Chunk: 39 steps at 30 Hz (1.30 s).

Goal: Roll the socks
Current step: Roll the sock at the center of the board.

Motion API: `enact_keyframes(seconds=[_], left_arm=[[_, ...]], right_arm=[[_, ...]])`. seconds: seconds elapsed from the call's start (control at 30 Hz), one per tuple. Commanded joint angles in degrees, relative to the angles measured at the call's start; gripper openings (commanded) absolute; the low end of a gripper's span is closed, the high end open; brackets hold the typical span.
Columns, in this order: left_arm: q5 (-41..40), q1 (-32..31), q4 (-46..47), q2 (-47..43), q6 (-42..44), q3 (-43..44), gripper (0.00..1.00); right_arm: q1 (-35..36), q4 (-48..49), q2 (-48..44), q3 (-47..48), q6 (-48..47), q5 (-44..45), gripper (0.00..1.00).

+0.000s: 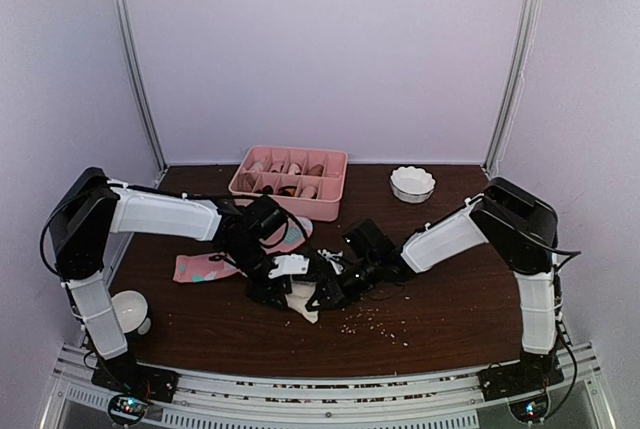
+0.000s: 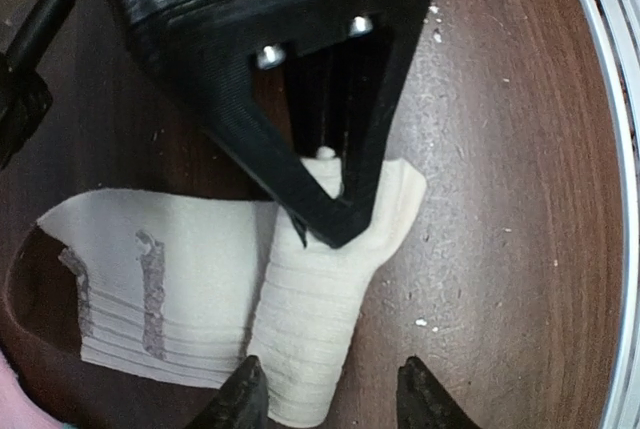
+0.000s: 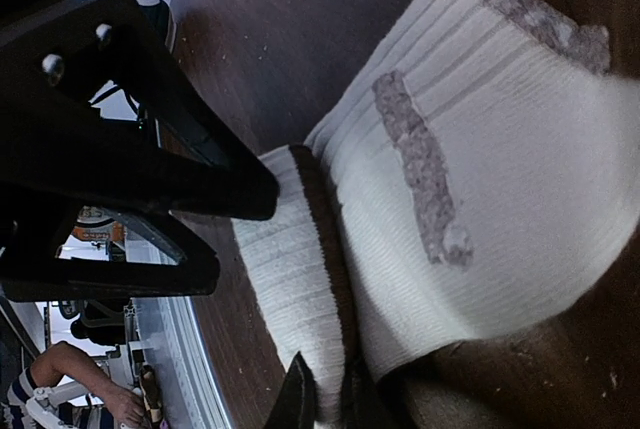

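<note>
The cream sock lies on the dark table between my two grippers, one end folded over into a ribbed strip with a brown edge. My right gripper is shut on that folded strip and shows as a black wedge in the left wrist view. My left gripper is open, its tips astride the near end of the strip, and sits just left of the right gripper in the top view. The pink sock lies flat behind my left gripper.
A pink divided tray stands at the back centre, with a white scalloped bowl to its right. A white cup sits by the left arm's base. Crumbs are scattered on the table in front of the right gripper.
</note>
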Motion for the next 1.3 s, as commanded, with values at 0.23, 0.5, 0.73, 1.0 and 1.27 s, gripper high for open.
enact_keyframes(seconds=[0.23, 0.5, 0.73, 1.0, 1.27], left_arm=[[3.03, 0.33, -0.05, 4.74, 0.25, 2.76, 0.11], [1.59, 0.54, -2.24, 7.98, -2.74, 5.77, 0.0], [6.92, 4.2, -6.9, 13.51, -5.61, 10.97, 0.0], [14.36, 6.45, -12.33, 19.74, -6.64, 15.53, 0.0], [19.52, 8.15, -16.46, 23.75, -5.93, 18.44, 0.0]], right_arm=[[-1.46, -14.95, 5.87, -4.17, -0.12, 10.58, 0.0], [-1.42, -8.32, -0.55, -8.96, 0.49, 15.59, 0.22], [-1.39, -0.1, -11.04, -17.54, -1.08, 23.55, 0.48], [-0.69, 0.46, -23.72, -25.1, -9.57, 42.09, 1.0], [-2.78, 7.18, -34.49, -33.86, -3.93, 59.08, 0.99]])
